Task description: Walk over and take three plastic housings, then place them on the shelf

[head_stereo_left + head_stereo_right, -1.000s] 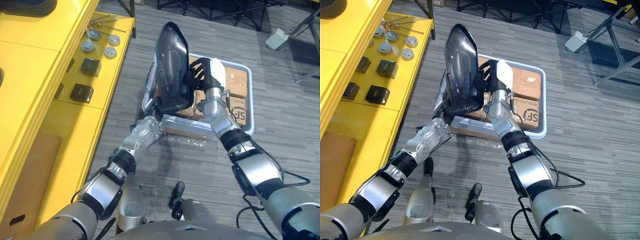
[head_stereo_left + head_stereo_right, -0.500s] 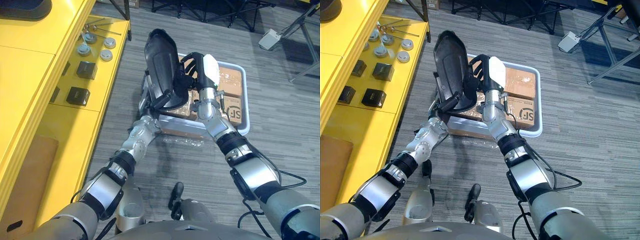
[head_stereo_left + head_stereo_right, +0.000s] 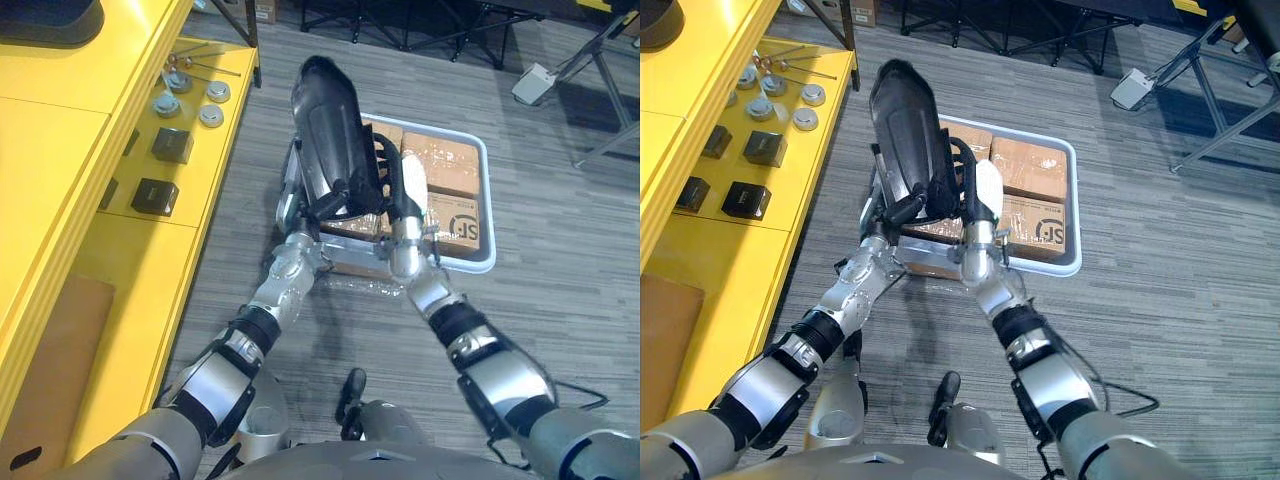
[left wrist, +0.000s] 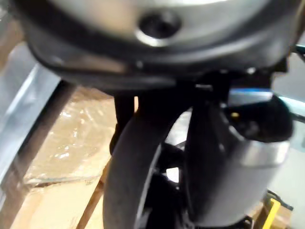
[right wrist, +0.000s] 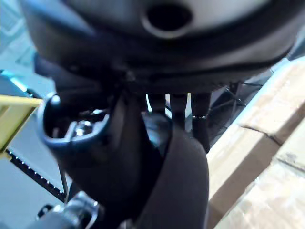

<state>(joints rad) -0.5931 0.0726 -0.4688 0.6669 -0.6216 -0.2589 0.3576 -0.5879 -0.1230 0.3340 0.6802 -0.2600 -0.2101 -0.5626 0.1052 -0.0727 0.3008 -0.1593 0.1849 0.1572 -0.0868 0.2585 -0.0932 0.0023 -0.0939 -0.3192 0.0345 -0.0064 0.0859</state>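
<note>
A long black plastic housing [image 3: 328, 130] stands nearly upright in the air above the left end of a grey tray [image 3: 487, 200]. My left hand [image 3: 335, 207] grips its lower edge from below, fingers curled round the rim. On the housing's right side my right hand [image 3: 975, 190], with its white back-of-hand cover, clasps the edge with curled fingers. Both wrist views look along the dark hands at the housing [image 4: 138, 157] from very close, with wrapped cardboard [image 5: 257, 157] behind.
The tray on the carpet holds several cardboard boxes [image 3: 450, 165]. A yellow shelf [image 3: 60, 170] runs along the left, carrying black blocks [image 3: 172, 143], round silver parts [image 3: 210, 100] and a dark housing [image 3: 50, 15] at the top corner. A white box [image 3: 535, 82] and stand legs lie at the far right.
The right hand has slid down the housing toward the left hand, and the housing has turned a little and leaned left. The whole picture has shifted slightly with the camera.
</note>
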